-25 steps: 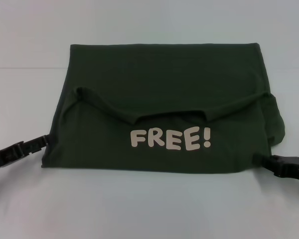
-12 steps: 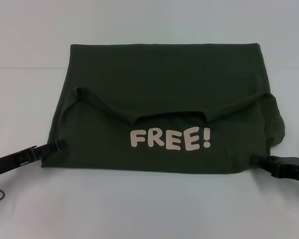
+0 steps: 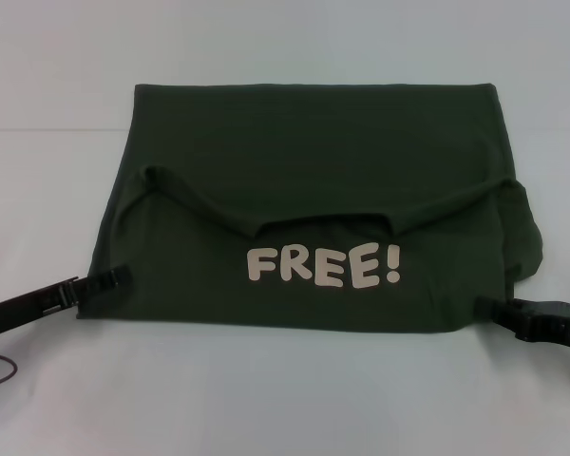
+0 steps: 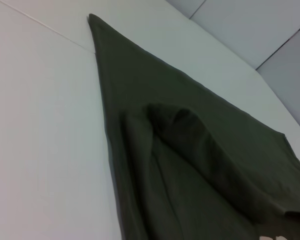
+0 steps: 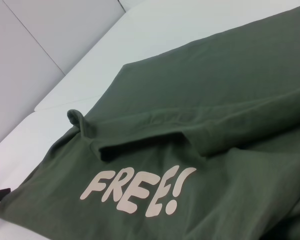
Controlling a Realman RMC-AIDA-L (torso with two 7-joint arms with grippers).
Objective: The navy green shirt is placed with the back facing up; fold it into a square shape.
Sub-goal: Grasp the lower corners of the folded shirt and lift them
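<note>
Between left claw (image 3: 122, 276) and right claw (image 3: 484, 308), folded navy green shirt (image 3: 313, 171).

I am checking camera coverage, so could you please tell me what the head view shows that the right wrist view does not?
Only the head view shows the whole navy green shirt on the white table, with the left gripper on its near left edge and the right gripper at its near right corner. Of the two, only the right wrist view shows the pale wall panels behind the table. Both show the FREE! lettering and the folded-over neckline.
</note>
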